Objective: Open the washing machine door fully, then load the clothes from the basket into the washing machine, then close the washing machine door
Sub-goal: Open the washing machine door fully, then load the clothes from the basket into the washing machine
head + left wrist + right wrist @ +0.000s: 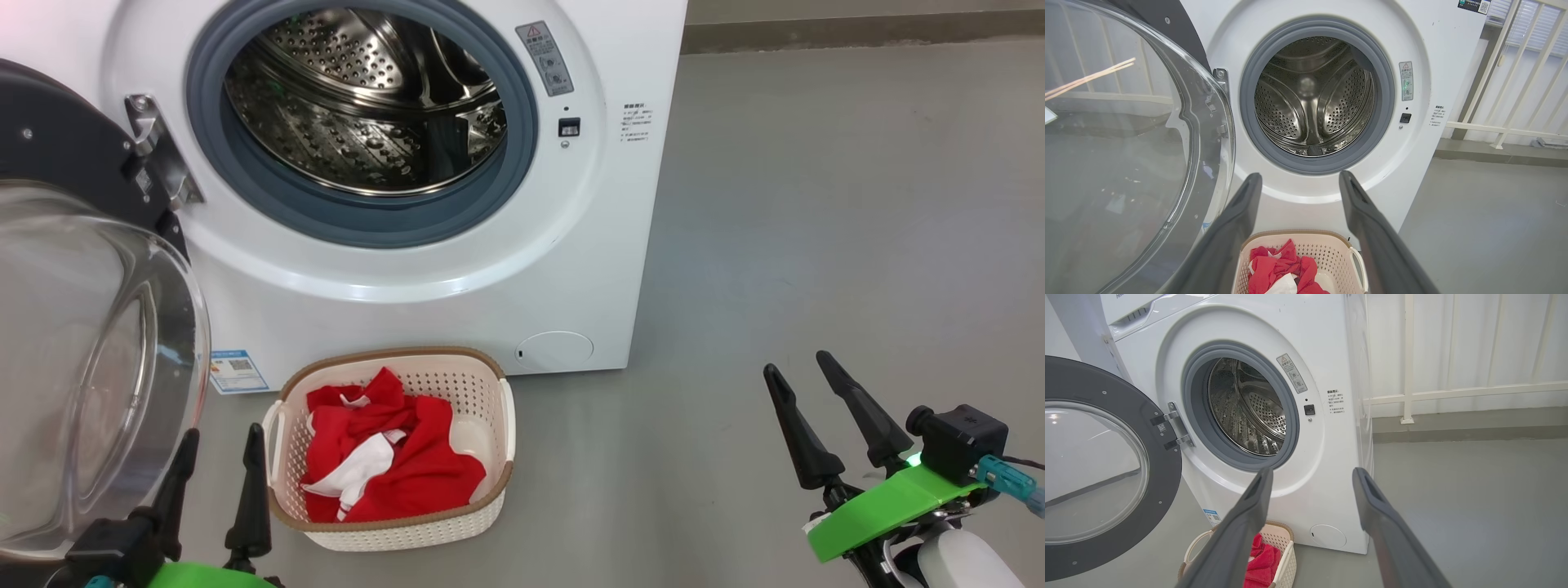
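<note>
Where the head view looks down, the washing machine (506,269) stands with its steel drum (367,106) exposed and the washing machine door (82,343) swung out to the left, its glass bowl toward the camera. On the grey floor (816,204) just in front of the machine sits the basket (465,388), and the clothes (408,469) lie heaped inside it, red with white patches. The left gripper (222,434) hovers just beside the basket's left side, between it and the door, fingers spread and holding nothing. The right gripper (798,365) hangs well to the right over bare floor, likewise spread and empty.

Along the left wrist view, the two fingers frame the drum opening and touch nothing. The basket with the clothes lies low between them, and the door's glass curves at the left.

Along the right wrist view, the fingers stand wide with nothing held. The machine shows at an angle, its door open at the left, and the basket sits at the machine's foot, partly behind one finger.
</note>
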`<state>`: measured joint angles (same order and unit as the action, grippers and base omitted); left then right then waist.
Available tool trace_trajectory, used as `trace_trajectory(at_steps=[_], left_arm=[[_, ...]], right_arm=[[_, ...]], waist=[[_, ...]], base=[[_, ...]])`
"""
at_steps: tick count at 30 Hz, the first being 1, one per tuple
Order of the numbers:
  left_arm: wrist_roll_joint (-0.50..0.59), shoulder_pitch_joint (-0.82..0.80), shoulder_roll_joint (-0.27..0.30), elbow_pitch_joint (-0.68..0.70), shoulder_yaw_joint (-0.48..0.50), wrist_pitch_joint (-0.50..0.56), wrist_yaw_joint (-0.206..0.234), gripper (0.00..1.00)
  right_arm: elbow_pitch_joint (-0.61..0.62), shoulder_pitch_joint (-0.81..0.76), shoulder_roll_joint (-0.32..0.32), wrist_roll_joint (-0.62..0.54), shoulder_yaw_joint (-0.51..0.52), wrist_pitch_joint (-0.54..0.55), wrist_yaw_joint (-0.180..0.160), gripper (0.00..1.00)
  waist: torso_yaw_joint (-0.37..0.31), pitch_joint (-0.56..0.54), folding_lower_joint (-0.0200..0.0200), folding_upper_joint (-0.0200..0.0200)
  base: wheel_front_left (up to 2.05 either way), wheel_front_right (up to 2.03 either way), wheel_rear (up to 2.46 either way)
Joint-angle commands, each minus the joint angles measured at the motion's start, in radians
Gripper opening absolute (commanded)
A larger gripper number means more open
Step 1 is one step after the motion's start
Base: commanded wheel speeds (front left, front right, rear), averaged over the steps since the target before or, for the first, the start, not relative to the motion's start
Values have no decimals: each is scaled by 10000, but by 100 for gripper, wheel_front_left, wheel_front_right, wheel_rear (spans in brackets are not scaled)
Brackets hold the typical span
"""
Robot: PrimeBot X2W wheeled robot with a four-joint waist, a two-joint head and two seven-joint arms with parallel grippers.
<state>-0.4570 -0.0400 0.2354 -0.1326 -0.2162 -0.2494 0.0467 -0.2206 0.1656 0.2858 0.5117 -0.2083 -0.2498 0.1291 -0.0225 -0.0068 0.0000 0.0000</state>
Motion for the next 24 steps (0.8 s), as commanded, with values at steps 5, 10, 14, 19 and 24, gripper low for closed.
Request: trace_trajectory(at_steps=[5, 10, 14, 19, 24], left_arm=[[226, -178, 73, 198, 517, -123, -222, 100], [316, -194, 15, 149, 596, -123, -301, 100], [394, -196, -28, 125, 656, -123, -334, 100], [478, -192, -67, 110, 716, -124, -351, 100], [556, -180, -125, 110, 773, -124, -384, 100]], right_arm=[[235, 131, 105, -32, -94, -120, 16, 100], [235, 140, 89, -44, -77, -120, 16, 100], [226, 139, 84, -42, -65, -120, 16, 100], [232, 140, 85, -43, -61, -120, 16, 100], [240, 129, 100, -39, -50, -120, 16, 100]], waist=[[38, 30, 0, 0], [52, 48, 0, 0], [57, 40, 0, 0], [59, 23, 0, 0], [74, 15, 0, 0]], base=[[0, 0, 0], [0, 0, 0], [0, 0, 0], [0, 0, 0], [0, 0, 0]])
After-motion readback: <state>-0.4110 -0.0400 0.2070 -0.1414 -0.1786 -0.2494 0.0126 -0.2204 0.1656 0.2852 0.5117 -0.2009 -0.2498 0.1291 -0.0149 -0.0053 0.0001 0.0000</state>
